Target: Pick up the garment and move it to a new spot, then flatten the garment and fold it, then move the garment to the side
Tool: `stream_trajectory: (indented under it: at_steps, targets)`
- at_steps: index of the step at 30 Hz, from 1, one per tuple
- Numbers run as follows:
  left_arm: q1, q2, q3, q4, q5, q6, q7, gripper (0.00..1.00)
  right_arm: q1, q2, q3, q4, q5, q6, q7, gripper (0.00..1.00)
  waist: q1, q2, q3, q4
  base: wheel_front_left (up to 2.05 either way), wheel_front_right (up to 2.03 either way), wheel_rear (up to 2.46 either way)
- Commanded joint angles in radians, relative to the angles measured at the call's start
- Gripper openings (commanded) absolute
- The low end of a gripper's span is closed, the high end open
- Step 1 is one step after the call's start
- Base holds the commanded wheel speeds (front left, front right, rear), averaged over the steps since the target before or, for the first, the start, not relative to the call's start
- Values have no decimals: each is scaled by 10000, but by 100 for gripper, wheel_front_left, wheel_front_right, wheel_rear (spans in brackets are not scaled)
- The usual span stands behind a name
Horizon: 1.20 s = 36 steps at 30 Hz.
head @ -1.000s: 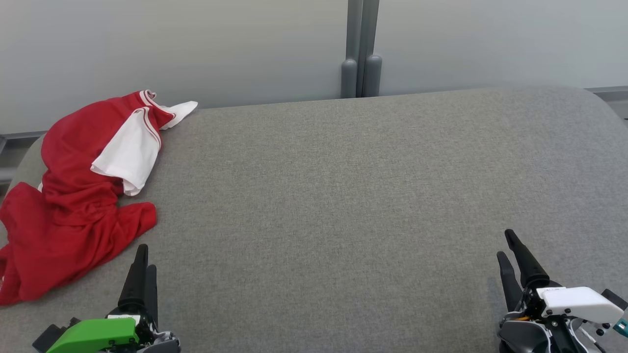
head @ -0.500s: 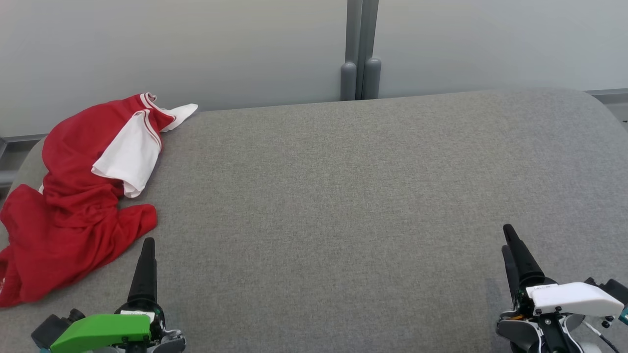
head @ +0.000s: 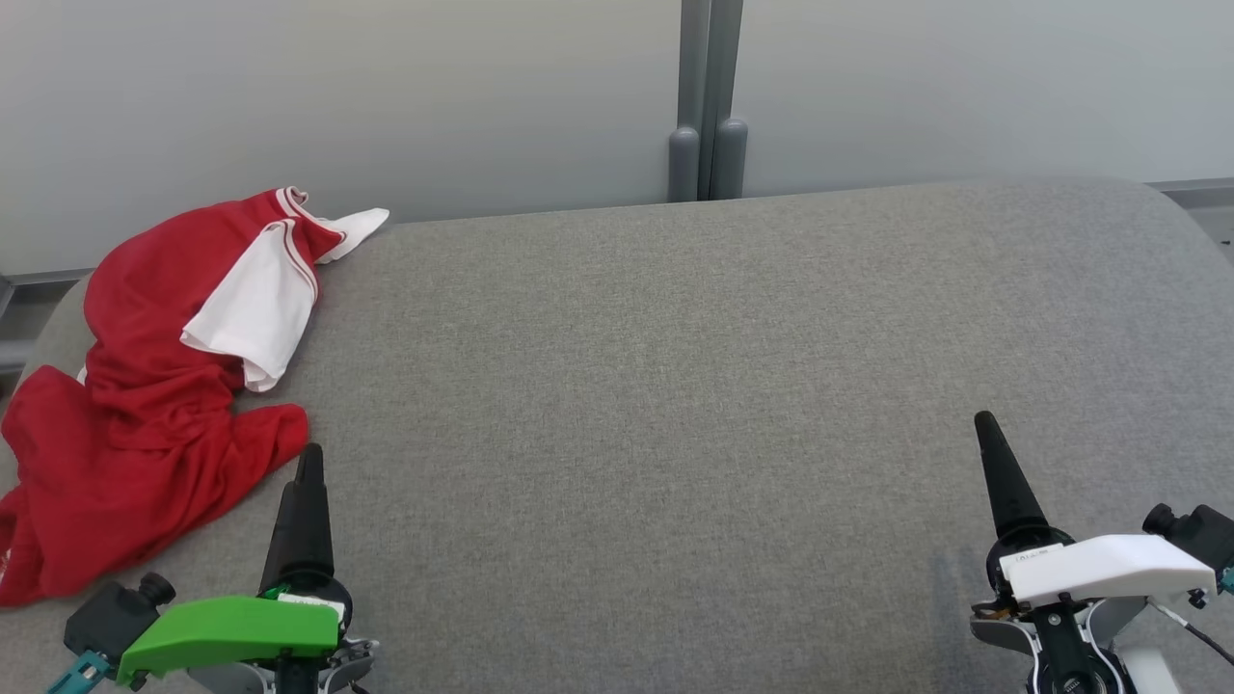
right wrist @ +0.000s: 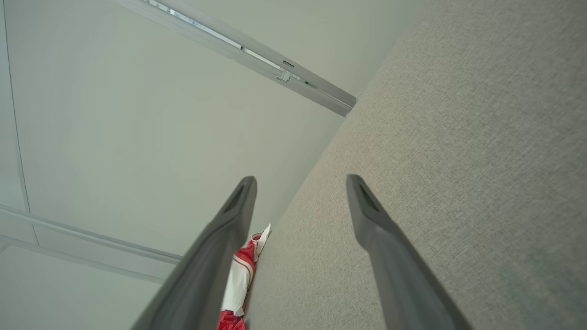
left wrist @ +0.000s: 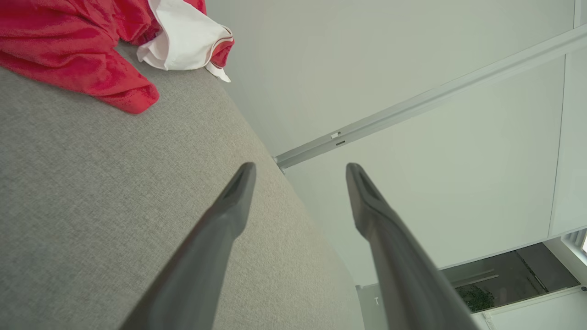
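the garment (head: pixel 135 434) looks light and limp, best pinched at its near red fold by the left gripper (left wrist: pixel 300 167), spread and empty like the right gripper (right wrist: pixel 300 179).

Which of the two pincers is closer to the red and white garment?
The left pincer, with the green cover: it stands close beside the near red edge of the garment. The right pincer, white-covered, is far across the grey surface.

left gripper (left wrist: pixel 300 167) and right gripper (right wrist: pixel 300 178) both gape wide, empty, long fingers pointing forward
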State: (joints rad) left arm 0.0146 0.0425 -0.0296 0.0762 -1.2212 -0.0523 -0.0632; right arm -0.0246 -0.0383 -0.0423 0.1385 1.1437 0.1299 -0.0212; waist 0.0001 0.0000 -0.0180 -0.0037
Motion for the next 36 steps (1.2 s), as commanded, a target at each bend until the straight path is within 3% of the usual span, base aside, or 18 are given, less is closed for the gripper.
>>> stream_trajectory:
  at_steps: [1, 18, 36]
  targets:
    - [-49, 50, -72, -221, 565, 73, -93, 100, -94, -64, 70, -269, -453, 6, -127, 100, -1, 0, -9, -1, 0, 0, 0]
    - [100, 182, -368, -275, 4670, 372, -597, 100, -141, -84, 765, -650, -3611, 7, -746, 100, -1, 0, -84, -23, 0, 0, 0]
    - [376, 261, -528, 21, 7114, 549, -1053, 100, -204, -102, 1184, -551, -6095, 8, -1280, 100, -1, 0, -129, -56, 0, 0, 0]
